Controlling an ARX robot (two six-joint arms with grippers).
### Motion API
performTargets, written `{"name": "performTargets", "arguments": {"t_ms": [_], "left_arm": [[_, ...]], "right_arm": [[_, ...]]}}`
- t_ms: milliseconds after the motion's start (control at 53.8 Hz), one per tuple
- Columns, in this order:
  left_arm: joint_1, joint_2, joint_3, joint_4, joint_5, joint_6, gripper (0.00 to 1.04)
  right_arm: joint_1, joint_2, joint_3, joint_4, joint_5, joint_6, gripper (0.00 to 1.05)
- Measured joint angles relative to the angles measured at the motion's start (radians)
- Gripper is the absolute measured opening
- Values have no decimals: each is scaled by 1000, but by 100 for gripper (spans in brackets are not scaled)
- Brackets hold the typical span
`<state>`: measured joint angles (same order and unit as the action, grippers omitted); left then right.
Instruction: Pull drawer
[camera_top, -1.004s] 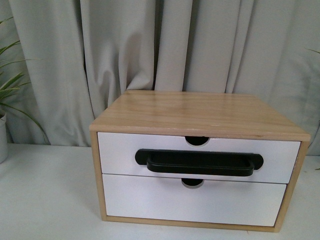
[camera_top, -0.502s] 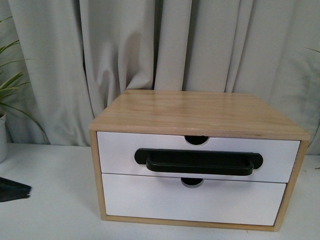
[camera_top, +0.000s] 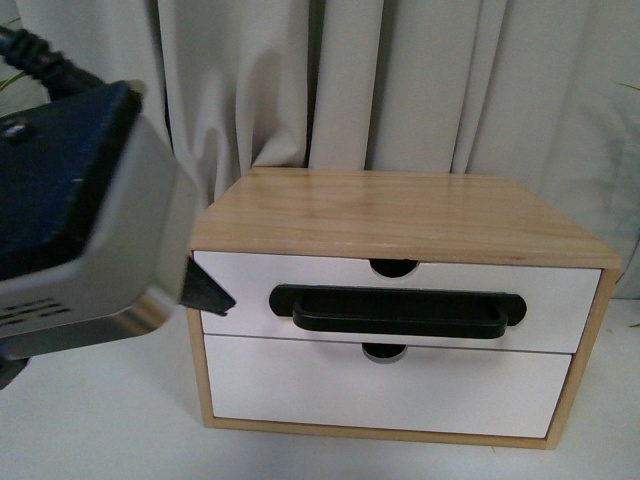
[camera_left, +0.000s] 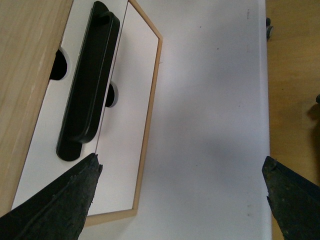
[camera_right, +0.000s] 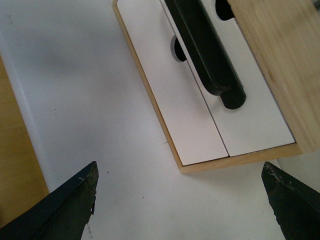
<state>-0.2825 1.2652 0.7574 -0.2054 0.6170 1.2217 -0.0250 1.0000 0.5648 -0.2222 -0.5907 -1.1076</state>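
Observation:
The drawer (camera_top: 245, 290) is the upper one of a small wooden cabinet (camera_top: 400, 215). It has a white front, a long black bar handle (camera_top: 398, 310) and a semicircular notch (camera_top: 393, 267), and it looks pushed in. My left arm's grey housing (camera_top: 80, 210) fills the left of the front view, with one black fingertip (camera_top: 207, 292) by the drawer's left end. In the left wrist view the left gripper (camera_left: 182, 161) is open over the table, the handle (camera_left: 90, 80) beyond one finger (camera_left: 60, 205). The right gripper (camera_right: 180, 166) is open and empty, short of the handle (camera_right: 205, 50).
Below the drawer sits a plain white lower drawer (camera_top: 385, 390). The cabinet stands on a white table (camera_top: 120, 420) before a grey curtain (camera_top: 400, 90). The wrist views show the table's front edge (camera_left: 267, 100) and wooden floor (camera_left: 295, 75) past it.
My left arm has come in from the left and now covers the left of the front view, its fingertip near the drawer's left end. The drawer has not moved.

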Motion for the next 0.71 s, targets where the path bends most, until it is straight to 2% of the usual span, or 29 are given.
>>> {"name": "performTargets", "arguments": {"t_ms": [279,706], "left_arm": [[-110,143,98,55,-43,-1,98],[-146,266,204,67,-129,-11,98]], "right_arm": [[34,116,60,38,21,-64,96],[98,288,159,95,89,-74,96]]}}
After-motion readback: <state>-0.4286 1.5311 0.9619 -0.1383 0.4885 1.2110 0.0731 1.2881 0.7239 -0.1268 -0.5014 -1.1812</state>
